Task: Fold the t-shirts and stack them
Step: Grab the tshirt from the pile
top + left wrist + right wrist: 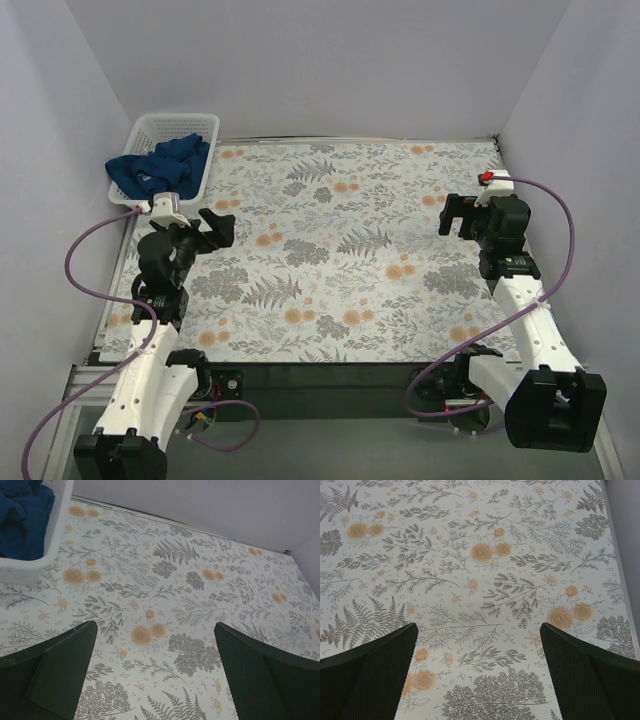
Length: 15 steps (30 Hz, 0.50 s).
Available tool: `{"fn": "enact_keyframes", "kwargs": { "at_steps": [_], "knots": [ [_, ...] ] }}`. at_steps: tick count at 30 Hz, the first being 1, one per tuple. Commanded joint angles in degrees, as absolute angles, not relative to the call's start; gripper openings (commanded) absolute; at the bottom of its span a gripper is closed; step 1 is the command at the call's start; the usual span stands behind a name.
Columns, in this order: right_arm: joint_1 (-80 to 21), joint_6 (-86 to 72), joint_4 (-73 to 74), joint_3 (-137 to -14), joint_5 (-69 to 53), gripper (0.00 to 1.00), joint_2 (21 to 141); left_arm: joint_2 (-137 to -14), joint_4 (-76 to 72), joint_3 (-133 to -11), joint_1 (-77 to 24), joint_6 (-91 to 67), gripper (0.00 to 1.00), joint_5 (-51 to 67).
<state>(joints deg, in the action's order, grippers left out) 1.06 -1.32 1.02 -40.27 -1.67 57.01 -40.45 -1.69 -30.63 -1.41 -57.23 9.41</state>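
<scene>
So far, nothing was folded: the t-shirts (160, 165) lay bunched up in the white basket (186, 120).
The basket stood at the far left corner of the flowery surface (350, 270), which I think kept room in the middle for folding. The left jaws and the right jaws were spread wide and held nothing. The left arm (160, 265) hung just beside the basket, likely because it was the closer one to pull a shirt out. The right arm (505, 240) hung well apart, near the right edge.
</scene>
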Motion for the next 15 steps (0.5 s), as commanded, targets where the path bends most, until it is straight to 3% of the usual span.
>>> {"fn": "enact_keyframes", "kwargs": {
  "at_steps": [1,6,15],
  "knots": [
    [1.1,-0.3,-2.2,-42.1,-4.5,0.99,55.5,-42.0,-0.1,-34.9,-1.3,-58.4,0.98,10.1],
    [1.1,15.3,-2.5,-40.4,-27.8,0.98,53.9,-46.9,10.0,-44.6,-1.3,-61.0,0.98,6.3],
    [1.8,21.9,5.4,-39.3,-42.6,0.98,55.6,-69.4,23.6,-69.3,2.6,-68.5,0.98,1.0]
  ]
}}
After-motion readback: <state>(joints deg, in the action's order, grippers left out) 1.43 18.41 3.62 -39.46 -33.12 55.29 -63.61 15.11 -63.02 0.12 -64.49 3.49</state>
